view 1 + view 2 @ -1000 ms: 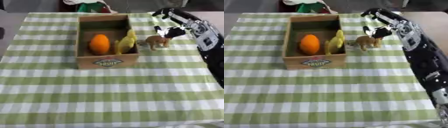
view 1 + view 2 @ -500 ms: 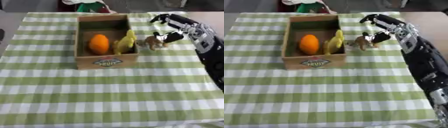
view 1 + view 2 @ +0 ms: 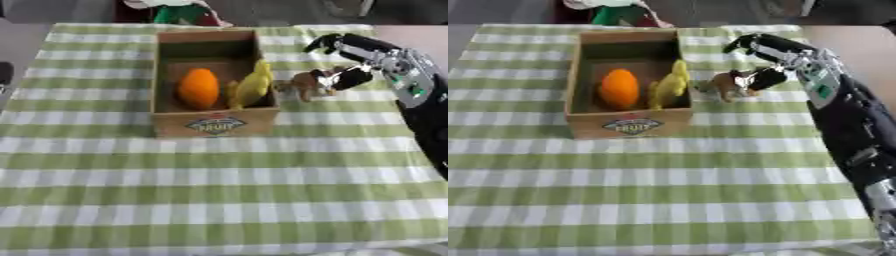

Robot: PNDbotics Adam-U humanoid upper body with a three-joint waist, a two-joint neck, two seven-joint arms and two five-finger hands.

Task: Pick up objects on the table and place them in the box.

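A small brown toy animal (image 3: 304,82) stands on the checked cloth just right of the wooden box (image 3: 214,125). Inside the box lie an orange (image 3: 199,88) and a yellow toy animal (image 3: 252,86) leaning on the right wall. My right hand (image 3: 372,55) comes in from the upper right. Its fingers arch over the toy and are spread, and its thumb (image 3: 352,78) touches the toy's head end. The fingers are not curled round the toy. My left hand does not show.
A green-and-white checked cloth (image 3: 219,190) covers the table. A red, green and white item (image 3: 179,10) lies beyond the far edge behind the box. A dark shape (image 3: 4,72) shows at the left edge.
My right hand has moved down towards the toy animal, and its thumb has come against the toy. The box and the things in it have not moved.
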